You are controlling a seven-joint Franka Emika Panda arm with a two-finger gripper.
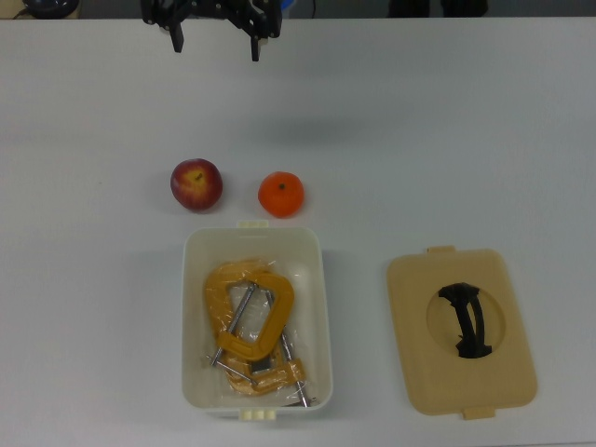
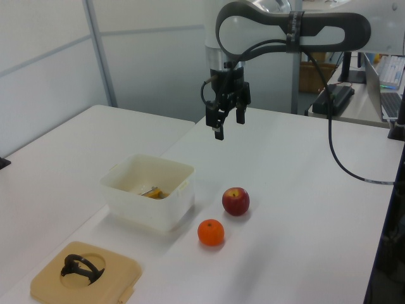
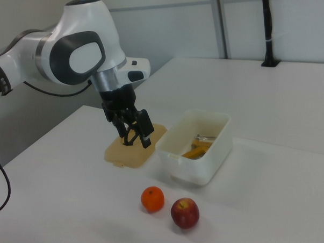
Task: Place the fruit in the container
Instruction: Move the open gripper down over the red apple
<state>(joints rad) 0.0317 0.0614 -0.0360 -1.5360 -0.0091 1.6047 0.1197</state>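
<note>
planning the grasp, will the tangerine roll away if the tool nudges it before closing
Probably yes: the tangerine is round and sits free on the smooth white table, touching nothing. It looks firm, so it should hold shape when squeezed. If it rolls sideways it may bump the apple beside it.

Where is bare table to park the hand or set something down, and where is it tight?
Bare table runs between the hand and the apple and tangerine. It is also bare at the top view's left of the container. The container is crowded with a yellow-orange clamp; the lid sits at the top view's right.
</note>
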